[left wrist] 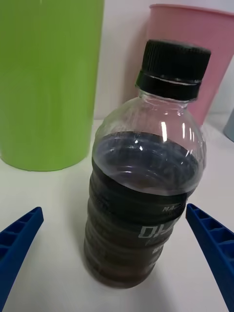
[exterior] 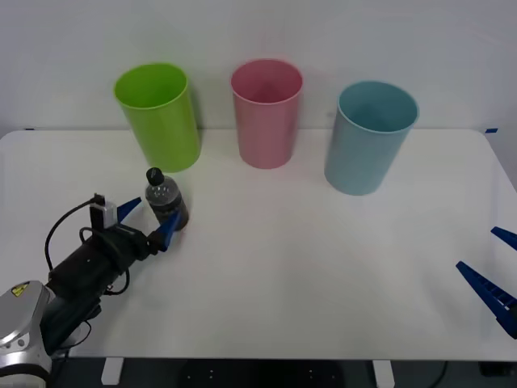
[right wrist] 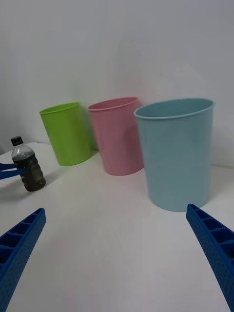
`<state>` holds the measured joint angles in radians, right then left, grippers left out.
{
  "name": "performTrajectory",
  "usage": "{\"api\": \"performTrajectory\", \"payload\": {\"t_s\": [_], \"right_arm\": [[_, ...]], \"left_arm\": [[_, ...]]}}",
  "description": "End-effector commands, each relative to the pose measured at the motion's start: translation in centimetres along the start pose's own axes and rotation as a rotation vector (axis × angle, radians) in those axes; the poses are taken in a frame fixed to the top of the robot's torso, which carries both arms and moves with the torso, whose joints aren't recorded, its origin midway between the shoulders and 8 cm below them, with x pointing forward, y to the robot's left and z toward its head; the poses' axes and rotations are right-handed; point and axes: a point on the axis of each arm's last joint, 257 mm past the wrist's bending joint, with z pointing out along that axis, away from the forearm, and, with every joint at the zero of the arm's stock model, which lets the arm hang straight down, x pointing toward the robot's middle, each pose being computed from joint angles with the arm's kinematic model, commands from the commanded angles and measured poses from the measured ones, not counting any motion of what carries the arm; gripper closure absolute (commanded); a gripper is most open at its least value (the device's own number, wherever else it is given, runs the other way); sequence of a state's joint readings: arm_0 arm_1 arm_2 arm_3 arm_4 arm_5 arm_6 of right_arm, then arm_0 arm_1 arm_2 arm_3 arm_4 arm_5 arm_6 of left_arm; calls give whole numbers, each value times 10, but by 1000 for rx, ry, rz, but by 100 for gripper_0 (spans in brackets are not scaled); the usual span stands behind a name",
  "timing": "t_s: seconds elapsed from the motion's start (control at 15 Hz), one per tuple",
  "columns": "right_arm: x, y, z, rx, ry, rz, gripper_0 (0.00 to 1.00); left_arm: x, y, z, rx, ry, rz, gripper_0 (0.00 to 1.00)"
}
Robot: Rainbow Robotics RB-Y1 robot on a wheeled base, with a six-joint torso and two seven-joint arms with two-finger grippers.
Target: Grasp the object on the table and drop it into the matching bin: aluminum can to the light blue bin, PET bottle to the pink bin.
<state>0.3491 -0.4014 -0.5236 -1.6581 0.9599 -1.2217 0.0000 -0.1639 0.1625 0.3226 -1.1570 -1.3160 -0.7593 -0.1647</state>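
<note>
A small PET bottle (exterior: 165,200) with a black cap and dark label stands upright on the white table (exterior: 307,267), toward its left side, just in front of the lime green bin (exterior: 158,115). The left gripper (exterior: 148,219) sits low over the tabletop with its blue ribbed fingers (exterior: 167,229) spread wide, one on each side of the bottle's lower half; in the left wrist view a gap of bare table shows between each finger and the bottle (left wrist: 146,170), so the claw brackets it without closing on it.

Three tall bins line the far edge of the table: lime green on the left, the pink bin (exterior: 266,112) in the middle and the light blue bin (exterior: 370,136) on the right, each standing apart from its neighbour. The bottle is well apart from the pink bin, nearer the green one.

The right gripper (exterior: 494,271) rests at the table's right front corner, well away from the bottle, its fingers (right wrist: 214,246) held wide and holding nothing, facing the light blue bin (right wrist: 176,152).
</note>
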Motion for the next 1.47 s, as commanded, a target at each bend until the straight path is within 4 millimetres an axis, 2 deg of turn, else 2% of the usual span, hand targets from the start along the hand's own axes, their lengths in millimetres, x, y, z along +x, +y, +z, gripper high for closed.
{"api": "performTrajectory", "payload": {"t_s": [0.07,0.33,0.6,0.67,0.73,0.8,1.33,1.47], "right_arm": [[0,0,0,0,0,0,0],[0,0,0,0,0,0,0],[0,0,0,0,0,0,0],[0,0,0,0,0,0,0],[0,0,0,0,0,0,0],[0,0,0,0,0,0,0],[0,0,0,0,0,0,0],[0,0,0,0,0,0,0]], "left_arm": [[0,-3,14,13,4,-4,0],[3,-8,34,32,18,-14,0],[2,-11,37,38,17,-7,0],[3,-10,36,36,18,-8,12],[2,-10,36,35,17,-5,78],[3,-10,36,36,18,-2,99],[-1,-6,35,27,8,-6,100],[-6,-6,36,30,-2,1,100]]}}
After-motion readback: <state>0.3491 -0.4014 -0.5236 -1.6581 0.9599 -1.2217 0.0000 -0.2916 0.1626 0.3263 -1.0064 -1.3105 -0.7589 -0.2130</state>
